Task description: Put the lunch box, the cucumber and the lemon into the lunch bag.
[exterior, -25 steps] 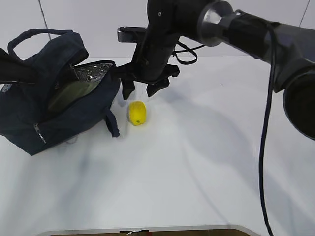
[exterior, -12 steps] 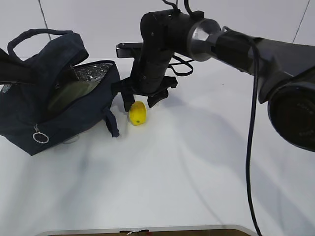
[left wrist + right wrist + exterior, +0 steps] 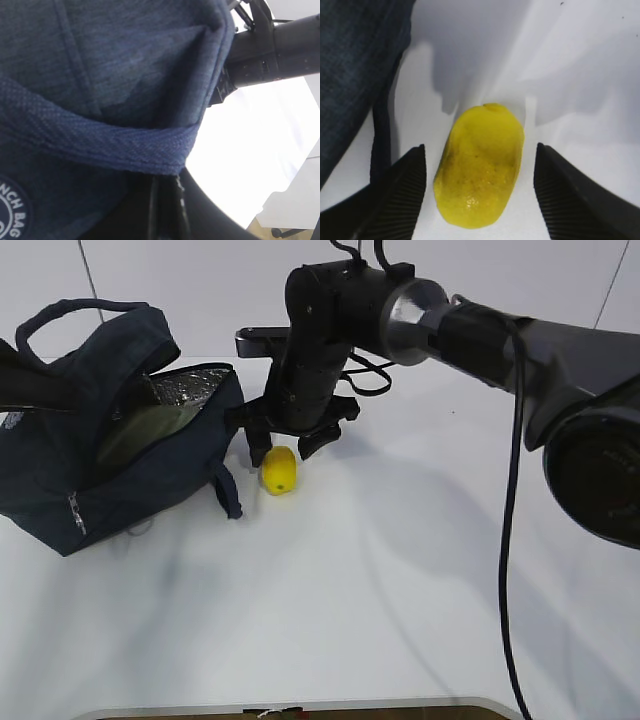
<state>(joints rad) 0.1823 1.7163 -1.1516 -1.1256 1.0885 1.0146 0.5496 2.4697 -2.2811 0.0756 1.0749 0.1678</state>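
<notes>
The yellow lemon (image 3: 279, 470) lies on the white table just right of the navy lunch bag (image 3: 60, 480). My right gripper (image 3: 281, 452) is open and low over the lemon. In the right wrist view the lemon (image 3: 480, 172) sits between the two ribbed fingers (image 3: 402, 192) without touching either. My left gripper (image 3: 60, 392) is at the bag's top left; in the left wrist view it (image 3: 165, 200) is shut on the bag's fabric (image 3: 110, 75) below a strap. The bag's mouth is held open, showing silver lining and a pale green surface (image 3: 150, 435) inside. The cucumber is hidden.
The bag's side strap (image 3: 228, 490) hangs down close to the lemon's left. The bag edge shows at the left of the right wrist view (image 3: 355, 65). White table (image 3: 400, 590) stretches to the right and front; a black cable (image 3: 515, 540) hangs from the right arm.
My right gripper has come down, so its open fingers now flank the lemon. The bag's ring pull swung into sight and back. The left gripper and lemon have not moved.
</notes>
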